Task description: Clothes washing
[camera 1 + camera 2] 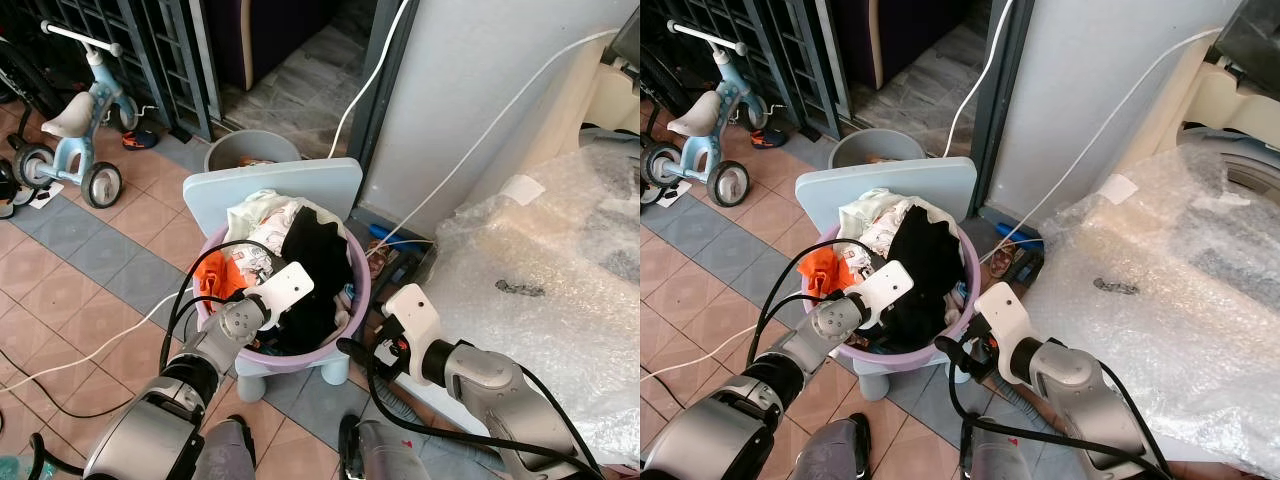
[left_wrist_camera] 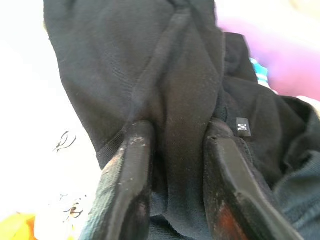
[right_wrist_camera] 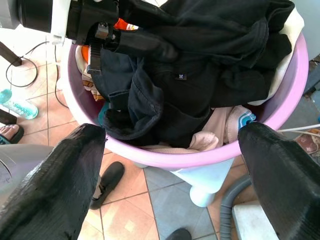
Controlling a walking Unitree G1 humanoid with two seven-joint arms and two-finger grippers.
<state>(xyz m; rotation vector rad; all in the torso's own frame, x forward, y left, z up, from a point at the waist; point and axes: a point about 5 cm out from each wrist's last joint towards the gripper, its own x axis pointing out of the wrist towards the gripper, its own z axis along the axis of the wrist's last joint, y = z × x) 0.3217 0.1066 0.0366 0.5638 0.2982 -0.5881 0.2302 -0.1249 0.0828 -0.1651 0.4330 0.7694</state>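
Black garment (image 2: pixel 175 100) lies folded between the fingers of the left pincer (image 2: pixel 172 190), inside the pink basin (image 3: pixel 200 157); the right pincer (image 3: pixel 170 165) waits open just beside the rim.

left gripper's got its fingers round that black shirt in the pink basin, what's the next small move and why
Probably lift the left gripper straight up. Its fingers pinch a fold of the black garment, which lies atop the heap in the pink basin. The right gripper waits open outside the basin's rim, ready to help once the cloth comes free.
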